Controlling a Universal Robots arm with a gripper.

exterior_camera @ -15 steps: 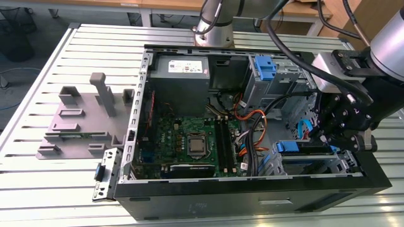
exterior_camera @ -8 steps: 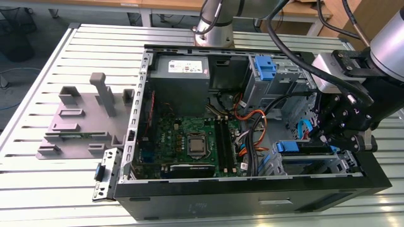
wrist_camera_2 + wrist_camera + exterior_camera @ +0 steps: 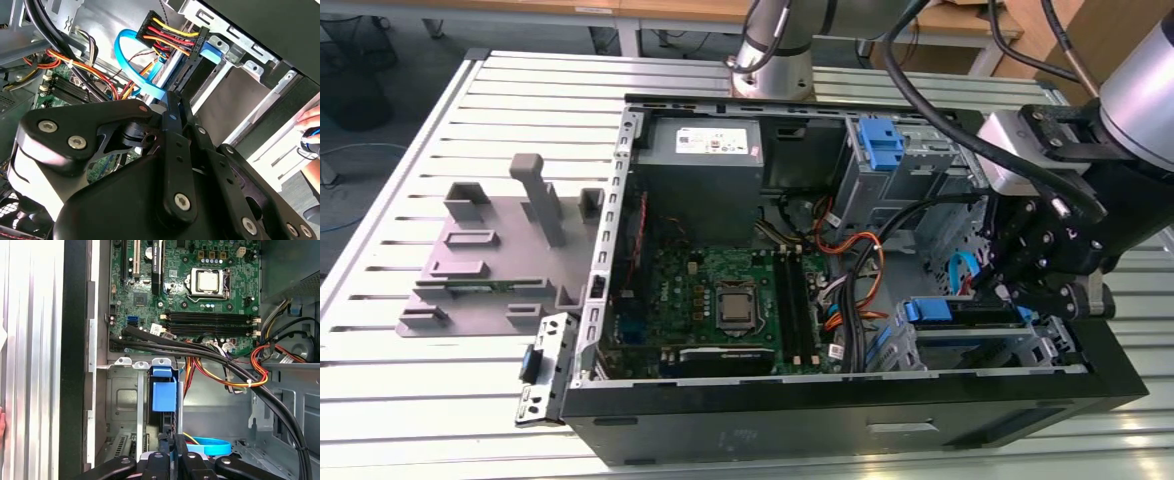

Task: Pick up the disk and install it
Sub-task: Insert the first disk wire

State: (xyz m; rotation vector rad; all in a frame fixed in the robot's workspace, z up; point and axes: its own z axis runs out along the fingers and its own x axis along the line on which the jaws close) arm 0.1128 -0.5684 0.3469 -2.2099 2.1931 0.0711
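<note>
An open computer case (image 3: 854,420) lies on a slatted metal table (image 3: 400,400) in the exterior view, the gripper (image 3: 1027,290) lowered over its drive cage. In the first wrist view, closed fingers (image 3: 167,452) are just by the end of the disk (image 3: 164,395) — edge-on in its slot. The second wrist view shows the motherboard (image 3: 65,85).

The disk (image 3: 970,318) sits edge-up in the metal drive bay at the case's front corner, on the exterior view's right; its blue carrier tab (image 3: 164,394) faces the motherboard.
</note>
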